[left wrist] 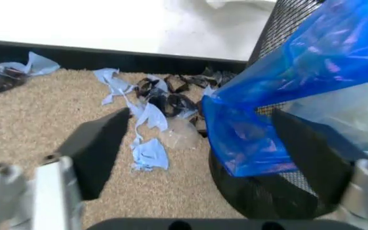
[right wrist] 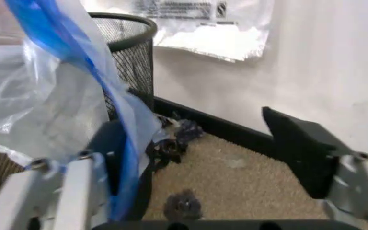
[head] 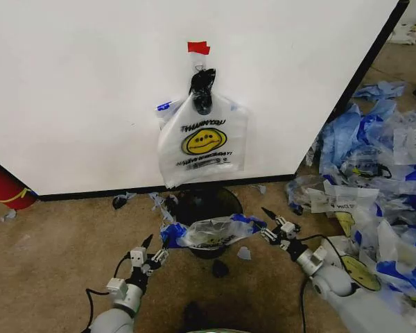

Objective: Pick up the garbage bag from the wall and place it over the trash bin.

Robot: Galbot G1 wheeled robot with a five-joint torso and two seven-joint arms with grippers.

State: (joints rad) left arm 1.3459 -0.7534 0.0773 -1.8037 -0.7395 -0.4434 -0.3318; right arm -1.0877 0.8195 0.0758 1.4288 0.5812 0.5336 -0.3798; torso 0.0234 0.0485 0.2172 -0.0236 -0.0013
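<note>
From my head view, a garbage bag (head: 202,142) with the smiley face and "THANK YOU" print hangs flat on the wall (head: 90,83), caught on a black hook just under a piece of red tape (head: 199,47); it hangs there so its handles can be lifted off. Right below it stands the trash bin (head: 202,202), close to the wall's black bottom strip. A second bag (head: 211,232) is stretched across the near side of the bin's mouth. My left end effector (head: 150,251) is at its blue left corner and my right end effector (head: 272,223) at its right corner, one at each side so the film spreads over the rim. A heap of bags (head: 381,173) crowds my right side, while the carpet on my left is open apart from small scraps.

In my left wrist view, my left end effector (left wrist: 203,148) stands wide apart, clamping nothing; the blue bag edge (left wrist: 254,139) lies just beside one finger, against the bin's mesh (left wrist: 280,28). Torn blue scraps (left wrist: 147,139) litter the floor between me and the wall.

In my right wrist view, my right end effector (right wrist: 197,158) is also spread apart. The blue edge (right wrist: 123,143) drapes against one finger, though I judge it is not pinched. The bin's rim (right wrist: 130,21) stands near the wall, leaving only a narrow strip of floor behind it.
</note>
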